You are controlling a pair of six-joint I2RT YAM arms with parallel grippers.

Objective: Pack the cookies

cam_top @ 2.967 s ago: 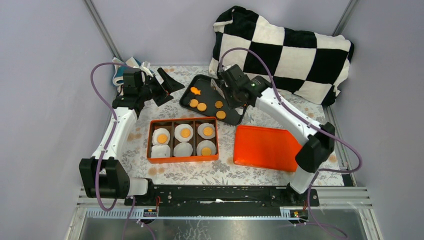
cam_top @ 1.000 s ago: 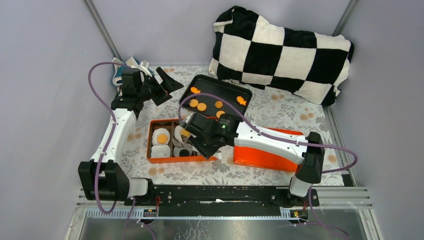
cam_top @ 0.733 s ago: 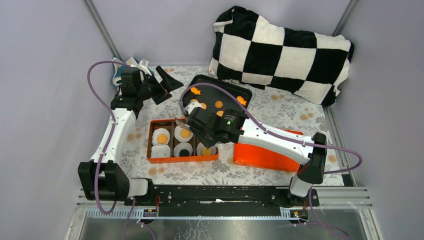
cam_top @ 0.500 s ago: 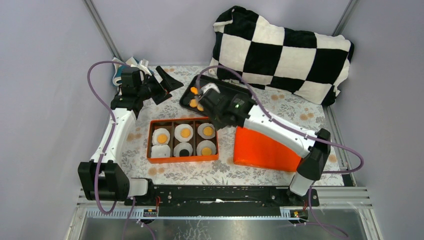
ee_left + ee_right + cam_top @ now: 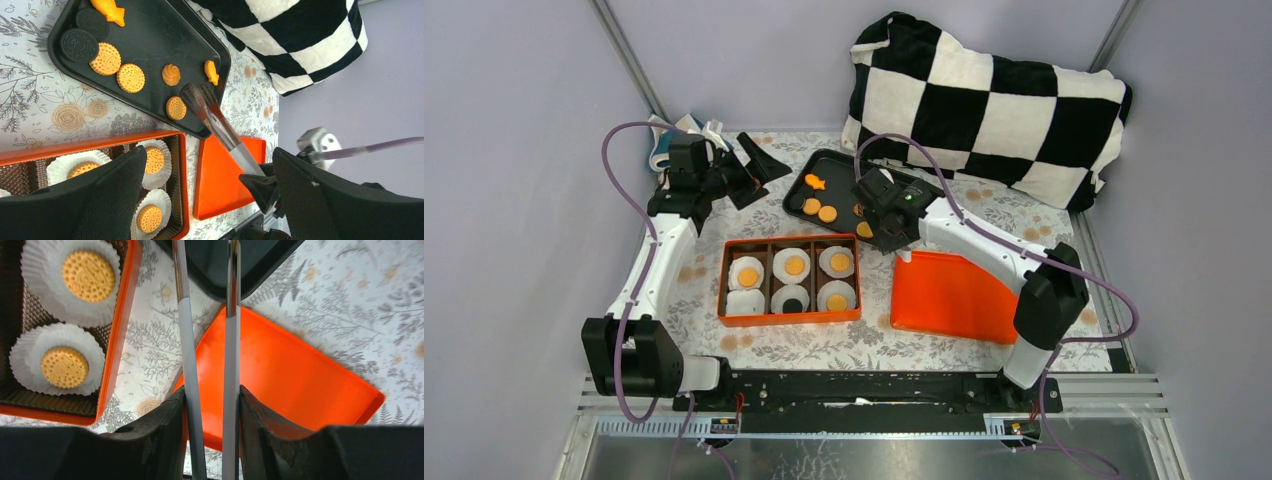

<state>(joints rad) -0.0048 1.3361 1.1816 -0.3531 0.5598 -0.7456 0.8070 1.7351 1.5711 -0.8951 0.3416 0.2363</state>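
Orange cookies (image 5: pixel 819 210) lie on the black tray (image 5: pixel 839 165), round ones plus a fish shape (image 5: pixel 111 8), beside two dark sandwich biscuits (image 5: pixel 79 45). More cookies (image 5: pixel 795 266) sit in white paper cups inside the orange box (image 5: pixel 790 240); one cup holds a dark biscuit (image 5: pixel 794 304). My right gripper (image 5: pixel 882 222) is shut on metal tongs (image 5: pixel 220 127), whose two arms (image 5: pixel 231 340) run between its fingers. The tong tips hover over the tray's near right part, next to a round cookie (image 5: pixel 175 108). My left gripper (image 5: pixel 757 175) stands open at the back left, holding nothing.
An orange lid (image 5: pixel 949 295) lies flat to the right of the box. A black-and-white checked pillow (image 5: pixel 984 100) fills the back right. A small blue-and-white item (image 5: pixel 674 135) sits behind the left arm.
My right arm has swung with the tongs from over the box back to the tray. A dark biscuit now lies in the box's front middle cup. The left arm has stayed still.
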